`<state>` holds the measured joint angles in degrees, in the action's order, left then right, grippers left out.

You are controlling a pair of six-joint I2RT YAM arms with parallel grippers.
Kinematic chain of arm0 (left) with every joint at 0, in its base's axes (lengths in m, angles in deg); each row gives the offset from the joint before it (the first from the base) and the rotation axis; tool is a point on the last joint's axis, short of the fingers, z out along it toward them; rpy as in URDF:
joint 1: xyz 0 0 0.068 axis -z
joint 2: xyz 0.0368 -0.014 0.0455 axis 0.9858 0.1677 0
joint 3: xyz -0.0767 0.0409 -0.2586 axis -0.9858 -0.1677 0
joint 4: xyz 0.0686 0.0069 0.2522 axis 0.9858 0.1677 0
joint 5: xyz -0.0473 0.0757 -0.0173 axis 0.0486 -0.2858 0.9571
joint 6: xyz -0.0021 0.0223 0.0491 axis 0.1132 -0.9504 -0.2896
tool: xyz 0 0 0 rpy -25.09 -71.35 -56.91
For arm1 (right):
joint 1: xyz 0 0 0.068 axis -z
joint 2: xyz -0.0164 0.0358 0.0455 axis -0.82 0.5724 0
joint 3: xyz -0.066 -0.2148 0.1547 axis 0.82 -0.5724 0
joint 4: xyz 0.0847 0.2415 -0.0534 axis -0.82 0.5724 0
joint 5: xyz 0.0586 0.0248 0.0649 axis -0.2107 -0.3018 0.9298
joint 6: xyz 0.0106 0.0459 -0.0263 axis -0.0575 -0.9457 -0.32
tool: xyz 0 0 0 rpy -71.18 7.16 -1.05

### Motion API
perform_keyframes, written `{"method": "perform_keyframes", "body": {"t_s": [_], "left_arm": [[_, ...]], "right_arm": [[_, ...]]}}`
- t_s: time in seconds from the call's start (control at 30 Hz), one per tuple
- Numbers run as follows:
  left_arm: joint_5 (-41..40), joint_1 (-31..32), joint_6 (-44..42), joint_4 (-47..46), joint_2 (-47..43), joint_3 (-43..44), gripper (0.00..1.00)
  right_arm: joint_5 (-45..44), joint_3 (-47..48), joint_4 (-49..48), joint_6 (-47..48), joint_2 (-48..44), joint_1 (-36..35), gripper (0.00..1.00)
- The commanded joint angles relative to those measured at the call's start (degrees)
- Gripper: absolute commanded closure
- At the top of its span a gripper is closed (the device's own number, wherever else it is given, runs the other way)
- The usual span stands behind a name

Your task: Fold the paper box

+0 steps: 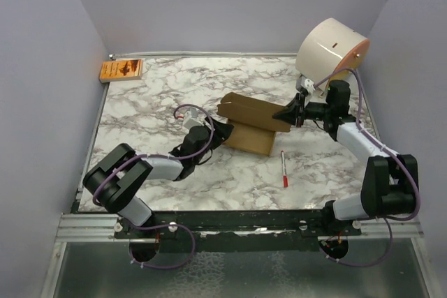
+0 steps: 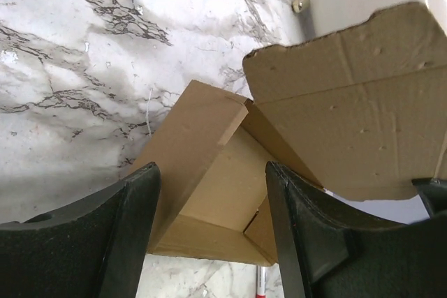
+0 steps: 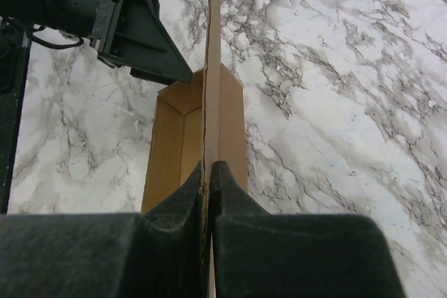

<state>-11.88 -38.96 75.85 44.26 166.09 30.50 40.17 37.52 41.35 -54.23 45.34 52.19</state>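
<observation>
The paper box (image 1: 248,129) is plain brown cardboard, lying half-formed in the middle of the marble table. Its long lid flap (image 1: 255,111) is raised above the tray part. My right gripper (image 1: 292,114) is shut on the right edge of that flap; in the right wrist view the thin cardboard edge (image 3: 211,68) runs straight up from the closed right gripper (image 3: 209,172). My left gripper (image 1: 225,130) stands open at the box's left end. In the left wrist view, the left gripper (image 2: 213,197) has a corner of the box tray (image 2: 209,158) showing between its spread fingers.
A red-and-white pen (image 1: 284,169) lies on the table just in front of the box. A big white cylinder (image 1: 332,50) stands at the back right, behind my right arm. An orange printed packet (image 1: 121,70) sits in the back left corner. Lilac walls enclose the table.
</observation>
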Motion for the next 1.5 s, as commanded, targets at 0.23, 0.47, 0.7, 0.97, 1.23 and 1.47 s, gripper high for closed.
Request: {"method": "perform_keyframes", "body": {"t_s": [0.23, 0.47, 0.7, 0.97, 1.23, 1.47], "left_arm": [[-4.1, 0.4, -4.6, 6.5, -0.8, 2.8, 0.35], [1.2, 0.3, -9.4, 6.1, -8.3, -4.2, 0.32], [5.6, 0.4, -1.5, 5.6, -9.8, -7.4, 0.32], [7.4, 0.5, 0.0, 4.4, -0.9, 0.4, 0.33], [4.2, -0.1, -1.1, 4.3, 5.4, 6.3, 0.50], [3.0, -2.5, -2.0, 4.8, 5.9, 9.8, 0.71]], "right_arm": [[0.2, -0.5, -1.8, 0.1, 0.7, 0.2, 0.99], [-4.4, -2.2, -6.1, -4.1, -1.0, 0.2, 0.99], [-2.7, -2.9, -7.8, -5.5, -0.9, 0.2, 0.99], [3.5, -2.2, -5.1, -1.5, -0.1, 0.2, 0.99], [13.0, 2.1, 11.5, 15.2, 2.3, 0.0, 0.99], [15.2, 4.3, 18.7, 21.9, 3.8, -0.5, 0.99]]}}
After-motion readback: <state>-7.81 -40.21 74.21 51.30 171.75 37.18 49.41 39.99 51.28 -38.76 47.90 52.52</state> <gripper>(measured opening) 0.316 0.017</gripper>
